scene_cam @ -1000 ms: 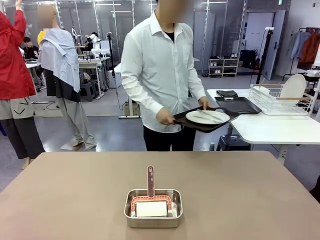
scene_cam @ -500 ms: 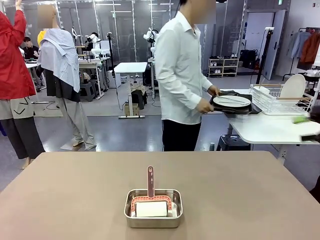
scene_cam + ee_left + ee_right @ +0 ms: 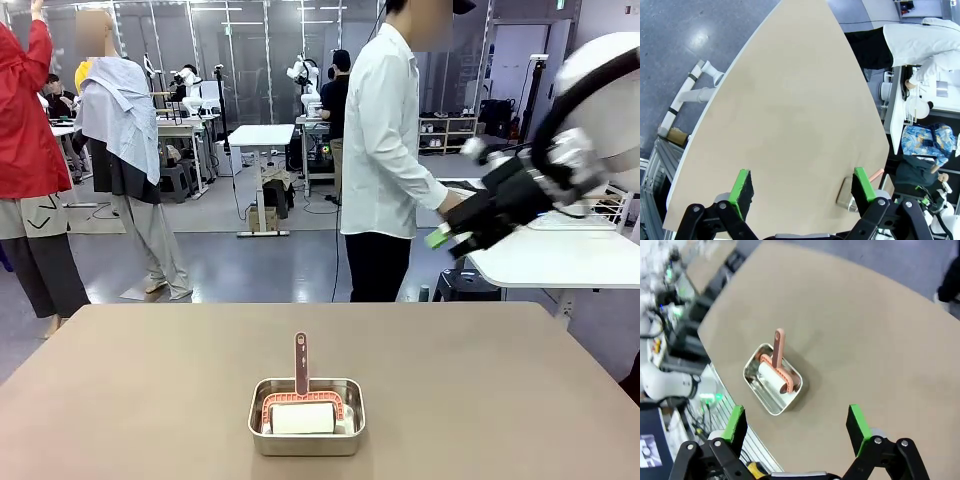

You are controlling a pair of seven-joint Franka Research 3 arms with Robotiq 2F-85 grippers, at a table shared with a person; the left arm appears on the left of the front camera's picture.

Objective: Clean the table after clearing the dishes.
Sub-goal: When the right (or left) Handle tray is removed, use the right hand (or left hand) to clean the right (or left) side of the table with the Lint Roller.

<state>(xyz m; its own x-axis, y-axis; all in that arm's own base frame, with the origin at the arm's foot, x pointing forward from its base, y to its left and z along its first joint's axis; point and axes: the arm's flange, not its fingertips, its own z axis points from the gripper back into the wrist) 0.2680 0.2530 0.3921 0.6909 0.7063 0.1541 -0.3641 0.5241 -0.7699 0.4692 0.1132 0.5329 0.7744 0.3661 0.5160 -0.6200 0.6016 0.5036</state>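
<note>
- Front view: the table [image 3: 480,380] spreads its plain taupe-brown top across the whole lower half of the frame.
- A small steel pan [image 3: 307,446] stands on it at lower centre, holding a roller [image 3: 302,416] with a white roll and a pink handle that points toward the far edge.
- Beyond the far edge, a person [image 3: 385,150] in a white shirt stands side-on, facing the white table [image 3: 540,265] at right centre.
- The right gripper [image 3: 445,238] hangs in the air at right centre, in front of the white table and above the taupe top, touching nothing. It is blurred, with 1 green pad showing.
- Behind is a wide workroom with a grey floor [image 3: 220,260], glass partitions and other desks.
- Left wrist view: the left gripper [image 3: 802,187] rises from the bottom edge, its 2 green-padded fingers set wide apart with nothing between them.
- Bare tabletop [image 3: 790,110] lies below it. The pan [image 3: 846,192] peeks out beside 1 finger at lower right, and blue-grey floor [image 3: 700,35] shows at upper left.
- Right wrist view: the right gripper [image 3: 795,425] also stands spread wide and empty, high above the table [image 3: 865,340].
- The pan [image 3: 771,402] sits near the table's edge at centre left, with the roller [image 3: 771,374] lying in it.
</note>
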